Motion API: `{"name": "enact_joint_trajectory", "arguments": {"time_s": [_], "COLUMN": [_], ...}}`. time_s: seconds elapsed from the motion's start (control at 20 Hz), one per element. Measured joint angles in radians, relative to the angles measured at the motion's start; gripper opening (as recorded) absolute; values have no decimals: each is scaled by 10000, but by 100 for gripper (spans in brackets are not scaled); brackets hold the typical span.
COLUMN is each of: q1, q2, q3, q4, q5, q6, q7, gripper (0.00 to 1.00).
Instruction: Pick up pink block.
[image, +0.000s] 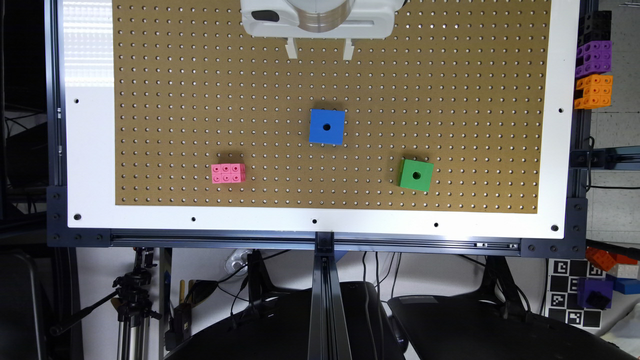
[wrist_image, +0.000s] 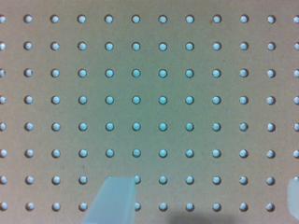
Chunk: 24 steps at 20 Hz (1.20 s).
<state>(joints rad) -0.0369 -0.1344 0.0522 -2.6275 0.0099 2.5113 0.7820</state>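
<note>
The pink block (image: 228, 173), a small studded brick, lies on the brown pegboard (image: 200, 100) toward the exterior view's lower left. My gripper (image: 320, 50) hangs at the top centre of that view, far from the block and up and to its right. In the wrist view the gripper (wrist_image: 205, 196) is open over bare pegboard (wrist_image: 163, 93). One pale fingertip (wrist_image: 114, 198) and the edge of the other show wide apart with nothing between them.
A blue cube (image: 327, 126) with a centre hole sits mid-board and a green cube (image: 415, 175) lies to its lower right. A white frame (image: 90, 150) borders the board. Purple and orange blocks (image: 593, 75) hang off the right edge.
</note>
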Motion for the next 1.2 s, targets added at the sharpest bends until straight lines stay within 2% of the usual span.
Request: {"name": "enact_joint_trajectory", "arguments": {"time_s": [0.2, 0.25, 0.3, 0.35, 0.4, 0.45, 0.5, 0.55, 0.6, 0.75, 0.85, 0.9, 1.05, 1.2], "q1": [0, -33, -247, -579, -957, -1301, -1586, -1775, -1867, -1876, -1992, -2093, -2407, -2671], "q2": [0, 1, 6, 36, 121, 273, 484, 738, 1058, 1952, 2443, 2697, 3201, 3432], "q3": [0, -23, -133, -285, -428, -520, -546, -545, -542, -533, -554, -555, -567, -567], "q4": [0, 15, 104, 234, 407, 618, 862, 1124, 1431, 2322, 2901, 3187, 3767, 4108], "q5": [0, -40, -224, -300, -302, -292, -284, -282, -282, -286, -298, -298, -298, -298], "q6": [0, 16, 17, 17, 17, 17, 17, 17, 17, 17, 6, -10, -30, -37], "q7": [0, -1, -100, -472, -972, -1401, -1715, -1893, -1965, -1965, -2047, -2139, -2433, -2688], "gripper": [100, 100, 100, 100, 100, 100, 100, 100, 100, 100, 100, 100, 100, 100]}}
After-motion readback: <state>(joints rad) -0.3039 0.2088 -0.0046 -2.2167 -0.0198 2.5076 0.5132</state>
